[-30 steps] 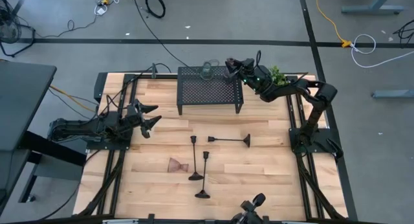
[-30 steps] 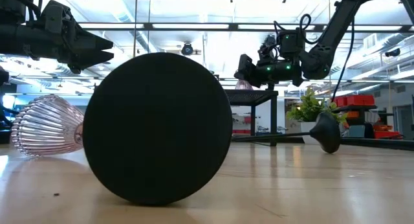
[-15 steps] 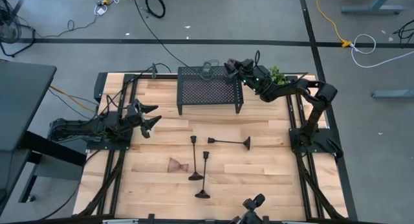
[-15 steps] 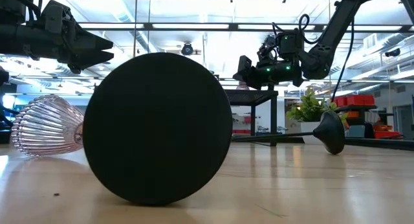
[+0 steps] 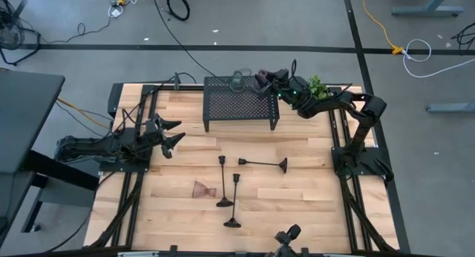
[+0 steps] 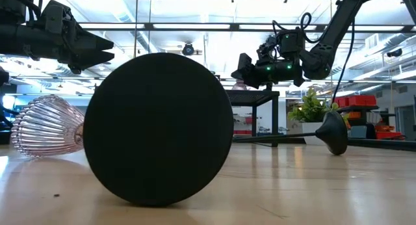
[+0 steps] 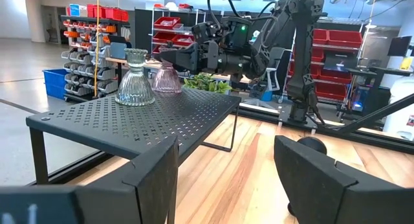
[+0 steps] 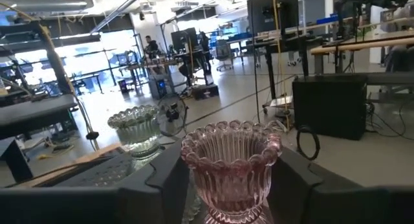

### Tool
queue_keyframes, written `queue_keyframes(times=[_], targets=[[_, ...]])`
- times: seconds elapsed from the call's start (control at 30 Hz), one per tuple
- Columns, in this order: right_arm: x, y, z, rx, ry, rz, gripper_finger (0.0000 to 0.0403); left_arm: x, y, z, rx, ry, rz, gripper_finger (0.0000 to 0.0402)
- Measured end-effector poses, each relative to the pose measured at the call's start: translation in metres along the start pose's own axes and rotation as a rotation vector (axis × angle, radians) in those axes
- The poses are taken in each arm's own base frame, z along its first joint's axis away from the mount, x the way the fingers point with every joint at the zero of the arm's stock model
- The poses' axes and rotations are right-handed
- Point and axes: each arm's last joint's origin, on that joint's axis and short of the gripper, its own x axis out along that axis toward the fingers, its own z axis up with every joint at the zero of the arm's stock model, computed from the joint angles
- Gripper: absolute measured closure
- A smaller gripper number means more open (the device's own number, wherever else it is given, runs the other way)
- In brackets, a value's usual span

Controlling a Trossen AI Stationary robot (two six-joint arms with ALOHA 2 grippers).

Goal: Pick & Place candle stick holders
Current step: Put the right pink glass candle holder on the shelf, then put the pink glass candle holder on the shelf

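Observation:
A pink glass holder (image 8: 229,166) stands upright on its base at the far right corner of the black mesh rack (image 5: 239,105), beside a greenish glass holder (image 7: 134,78). My right gripper (image 5: 260,77) reaches level over that corner, open, one finger on each side of the pink holder. Two black holders (image 5: 223,181) (image 5: 234,201) lie on their sides on the table. A third black holder (image 5: 263,162) lies on its side, as does another pink glass holder (image 5: 202,189). My left gripper (image 5: 177,134) waits open at the table's left. My right gripper has a finger (image 8: 162,179) on each side of the pink holder's cup (image 8: 194,153), coming in level from the table's right. I cannot tell whether the fingers touch the glass. The holder stands upright on the rack's top.
A small green plant (image 5: 318,86) sits at the far right, behind my right arm. In the low view the round base (image 6: 158,127) of a near black holder blocks much of the table. Bare wood lies left of the holders and along the near edge.

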Motion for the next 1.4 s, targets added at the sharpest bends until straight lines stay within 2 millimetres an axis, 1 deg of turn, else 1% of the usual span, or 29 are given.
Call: queue_keyframes(times=[0.37, 0.47, 0.6, 0.87, 1.03, 1.23, 1.4], targets=[[0.0, 0.0, 0.0, -0.016, -0.005, -0.034, 0.023, 0.0, 0.0, 0.0, -0.002, 0.0, 0.0, 0.0147], [0.0, 0.001, -0.001, -0.025, 0.003, -0.017, 0.0225, 0.0, 0.0, 0.0, -0.002, 0.0, 0.0, 0.0147], [0.0, 0.002, 0.0, -0.026, -0.001, 0.006, 0.0205, 0.0, 0.0, 0.0, -0.002, 0.0, 0.0, 0.0147], [0.0, 0.003, 0.0, -0.025, 0.003, 0.03, 0.0144, 0.0, 0.0, 0.0, -0.002, 0.0, -0.001, 0.0147], [0.0, 0.003, 0.0, -0.025, 0.002, 0.032, 0.0121, 0.0, 0.0, 0.0, -0.002, 0.0, -0.001, 0.0147], [-0.004, 0.005, 0.013, -0.025, -0.015, 0.047, 0.0115, 0.0, 0.0, 0.0, -0.002, 0.0, 0.0, 0.0147], [-0.008, 0.008, 0.029, -0.025, -0.04, 0.057, 0.0117, 0.0, 0.0, 0.0, -0.003, 0.0, -0.001, 0.0147]])
